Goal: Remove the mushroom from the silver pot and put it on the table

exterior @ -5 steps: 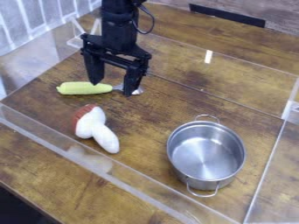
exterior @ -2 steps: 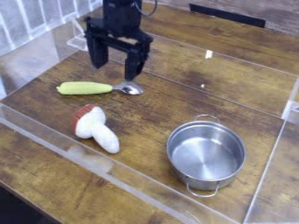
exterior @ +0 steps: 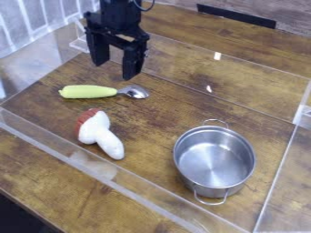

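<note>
1. The gripper (exterior: 115, 62) hangs at the back left of the table (exterior: 231, 86), pointing straight down, with its 2 jaws spread wide apart and nothing between them.
2. Compared with 1 second ago, the gripper has lifted and drifted back and to the left. Then its fingertips were low, just beside the bowl of the spoon (exterior: 101, 92); now they sit clearly above and behind it.
3. The spoon itself has not shifted: yellow-green handle to the left, metal bowl to the right, flat on the wood.
4. The mushroom (exterior: 100, 133) lies on its side on the table, reddish-brown cap toward the back, pale stem pointing to the front right. It rests well apart from the gripper and to the left of the pot, not touching it. It has not moved over the 3 pictures.
5. The pot (exterior: 215, 161) stands upright at the front right, and its inside looks bare: only shiny steel shows.
6. My reading: with the mushroom out of the pot and resting on the wood, and the open gripper pulling up and away, the job looks finished. The retreat reads as a withdrawal, not the start of another pick.
</note>
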You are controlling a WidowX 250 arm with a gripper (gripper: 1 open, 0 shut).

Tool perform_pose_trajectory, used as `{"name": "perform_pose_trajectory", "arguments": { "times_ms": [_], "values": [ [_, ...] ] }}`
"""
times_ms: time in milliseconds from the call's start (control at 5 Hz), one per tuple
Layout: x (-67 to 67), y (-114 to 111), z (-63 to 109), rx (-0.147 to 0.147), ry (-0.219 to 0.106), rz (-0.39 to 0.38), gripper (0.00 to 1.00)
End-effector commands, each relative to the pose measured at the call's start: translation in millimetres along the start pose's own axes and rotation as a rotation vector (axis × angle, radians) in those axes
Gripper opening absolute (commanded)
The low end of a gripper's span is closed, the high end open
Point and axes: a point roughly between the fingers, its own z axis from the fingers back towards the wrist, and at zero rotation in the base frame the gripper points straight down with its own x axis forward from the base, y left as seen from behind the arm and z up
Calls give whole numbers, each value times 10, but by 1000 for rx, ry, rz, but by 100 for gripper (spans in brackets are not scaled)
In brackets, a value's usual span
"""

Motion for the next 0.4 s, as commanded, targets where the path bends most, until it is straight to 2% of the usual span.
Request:
{"name": "perform_pose_trajectory", "arguments": {
  "times_ms": [0, 200],
  "values": [
    [-8, -33, 227, 22, -63, 0, 100],
    [14, -171, 251, 31, -66, -23, 100]
  ]
}}
